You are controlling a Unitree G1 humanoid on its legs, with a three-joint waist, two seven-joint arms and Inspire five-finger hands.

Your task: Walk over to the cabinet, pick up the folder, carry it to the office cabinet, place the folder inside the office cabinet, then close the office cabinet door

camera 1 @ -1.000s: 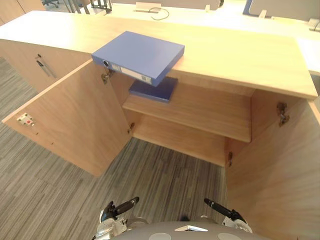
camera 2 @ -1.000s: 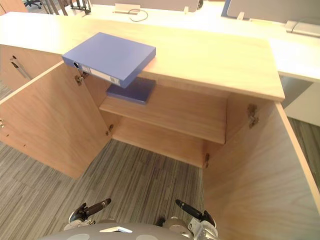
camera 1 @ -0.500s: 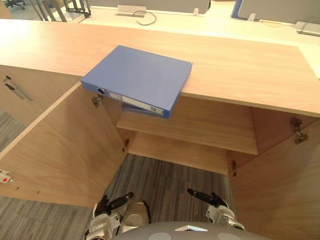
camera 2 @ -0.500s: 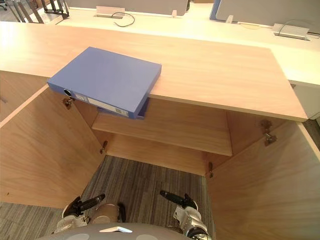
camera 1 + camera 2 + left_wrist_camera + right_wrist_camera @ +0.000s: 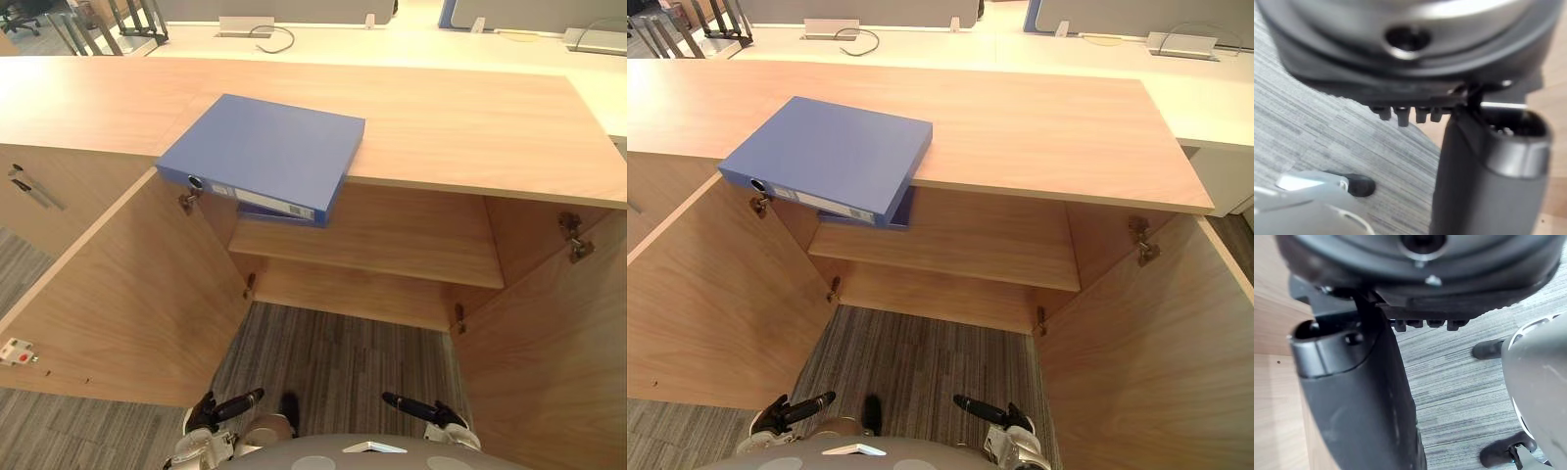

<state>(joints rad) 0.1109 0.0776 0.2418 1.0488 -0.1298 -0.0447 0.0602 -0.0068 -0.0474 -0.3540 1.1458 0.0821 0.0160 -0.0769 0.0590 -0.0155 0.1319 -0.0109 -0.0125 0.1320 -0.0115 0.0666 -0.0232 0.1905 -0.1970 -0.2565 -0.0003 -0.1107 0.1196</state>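
That folder (image 5: 263, 149) at ten o'clock was plain blue; cabinet (image 5: 470, 117) showed pale wood grain; carpet (image 5: 333, 362) at six, grey, finely striped.

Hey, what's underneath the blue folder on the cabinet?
The folder rests on the cabinet top, overhanging the open compartment. Beneath it, on the shelf, an edge of another blue item peeks out; the folder covers the rest.

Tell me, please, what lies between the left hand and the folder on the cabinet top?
From the left hand to the folder: carpet, then the cabinet shelf bearing a second folder, in the left eye view.
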